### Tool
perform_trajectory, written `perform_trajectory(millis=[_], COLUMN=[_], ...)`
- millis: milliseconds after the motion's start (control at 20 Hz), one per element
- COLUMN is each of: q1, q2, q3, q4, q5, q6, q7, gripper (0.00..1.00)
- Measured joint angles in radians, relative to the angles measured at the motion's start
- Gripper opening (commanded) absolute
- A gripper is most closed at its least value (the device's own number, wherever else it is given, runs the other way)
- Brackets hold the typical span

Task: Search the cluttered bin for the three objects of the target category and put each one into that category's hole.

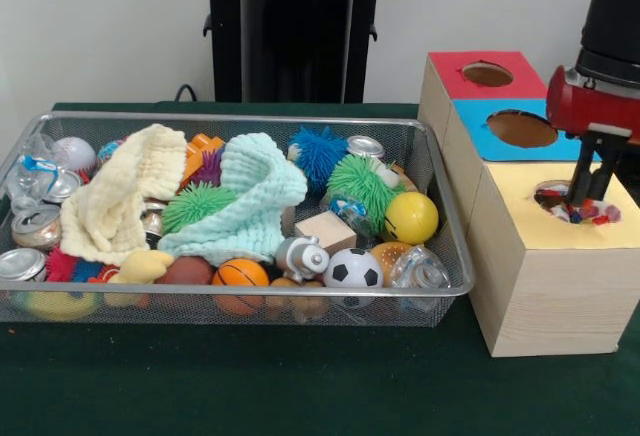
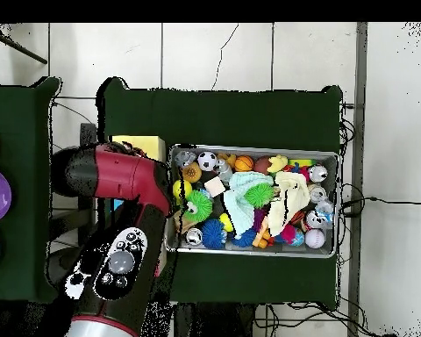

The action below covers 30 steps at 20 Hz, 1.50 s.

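The wire bin (image 1: 440, 291) sat left on the counter, heaped with balls, cans and cloths. Right of it stood a wooden box (image 1: 545, 296) with three holes: red (image 1: 487, 74) far, blue (image 1: 521, 128) middle, yellow (image 1: 578, 203) near, crumpled wrappers inside.

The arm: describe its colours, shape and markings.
The arm has thick rounded red links with black joints. Seen from above, one black section carries a grey round panel with small white buttons. The gripper is a red block with thin black jaws below.
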Motion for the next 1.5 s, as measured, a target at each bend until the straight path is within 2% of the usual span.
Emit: perform_trajectory(millis=[300, 350, 650, 1500], q1=[-0.014, -0.019, -0.019, 0.032], q2=[0.000, 0.003, 0.013, 0.003], q3=[0.000, -0.001, -0.021, -0.149], q4=[-0.013, -0.026, -0.058, -0.130], q5=[0.000, -0.001, -0.003, -0.011], q6=[0.000, 0.001, 0.016, 0.193], q7=[0.000, 0.000, 0.000, 0.000], gripper=[0.00, 1.00, 1.00, 1.00])
